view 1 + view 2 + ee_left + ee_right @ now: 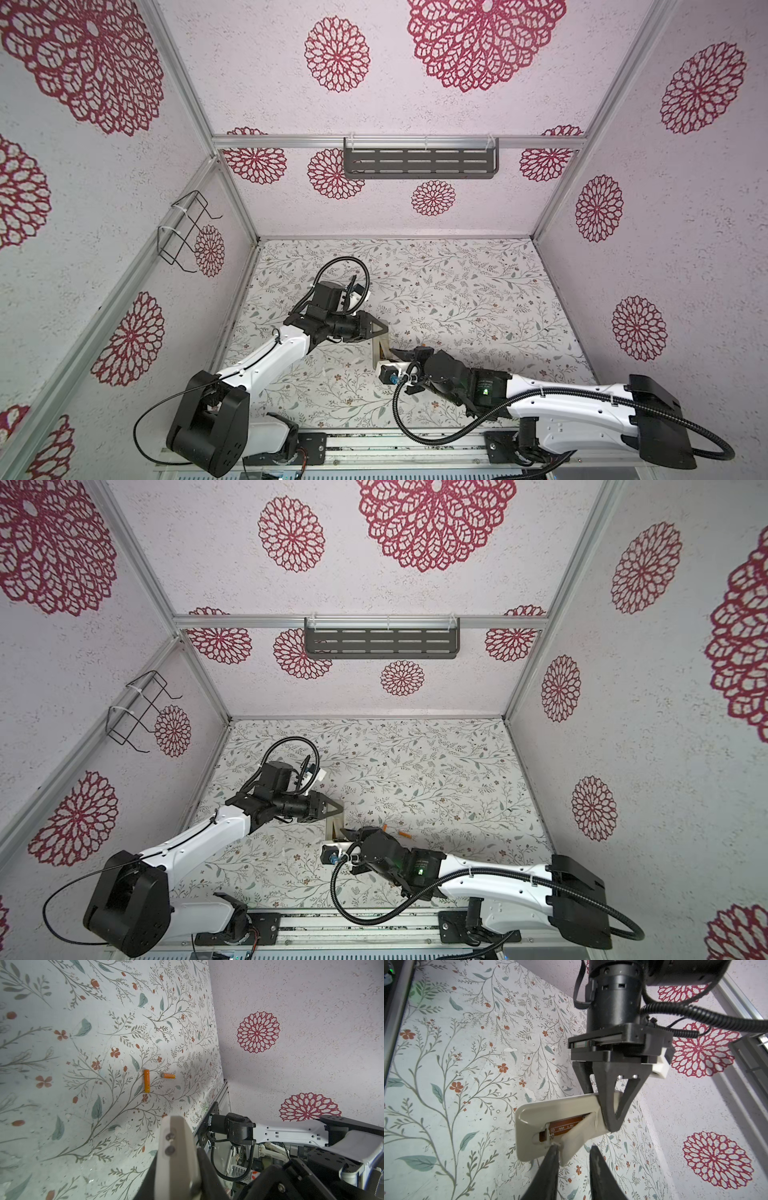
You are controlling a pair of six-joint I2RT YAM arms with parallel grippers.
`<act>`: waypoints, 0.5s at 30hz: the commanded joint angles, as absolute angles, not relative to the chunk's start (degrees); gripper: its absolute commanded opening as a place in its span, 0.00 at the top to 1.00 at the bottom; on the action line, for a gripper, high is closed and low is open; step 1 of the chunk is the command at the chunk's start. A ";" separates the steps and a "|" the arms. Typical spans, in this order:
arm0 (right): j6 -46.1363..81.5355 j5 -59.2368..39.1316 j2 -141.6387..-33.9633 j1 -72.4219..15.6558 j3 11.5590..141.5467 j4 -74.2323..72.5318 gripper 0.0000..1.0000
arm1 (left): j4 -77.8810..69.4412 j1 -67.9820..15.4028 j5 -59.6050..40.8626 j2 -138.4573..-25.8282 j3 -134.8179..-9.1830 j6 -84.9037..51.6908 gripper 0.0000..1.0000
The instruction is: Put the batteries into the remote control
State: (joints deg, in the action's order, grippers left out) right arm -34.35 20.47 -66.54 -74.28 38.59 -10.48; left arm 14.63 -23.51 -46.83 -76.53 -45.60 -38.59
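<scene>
- left gripper [383, 328] clamped tight on far end of remote control [542, 1111], over table [478, 291] near-middle
- compartment print reads "AAA 1.5V"; cover [575, 1134] tilted up
- right gripper [574, 1150] jaws slightly apart, straddling cover's free end; pinching or not, can't tell
- batteries [147, 1084] loose on table just right of remote, not touching; wide table surface far and right

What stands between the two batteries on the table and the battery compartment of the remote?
The beige cover does: it is only half lifted and slants over the compartment of the remote control. The right gripper has a fingertip at its edge. The batteries lie on the table.
</scene>
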 commanded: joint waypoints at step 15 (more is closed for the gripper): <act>-32.26 23.46 -67.67 -73.48 38.00 -13.84 0.71 | 17.81 -22.57 -49.27 -76.29 -46.23 -36.89 1.00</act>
State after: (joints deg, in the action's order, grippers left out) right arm -33.76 20.82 -67.20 -74.26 38.33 -11.84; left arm 16.32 -22.65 -46.37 -76.53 -45.60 -38.11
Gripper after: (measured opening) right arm 0.294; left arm 0.244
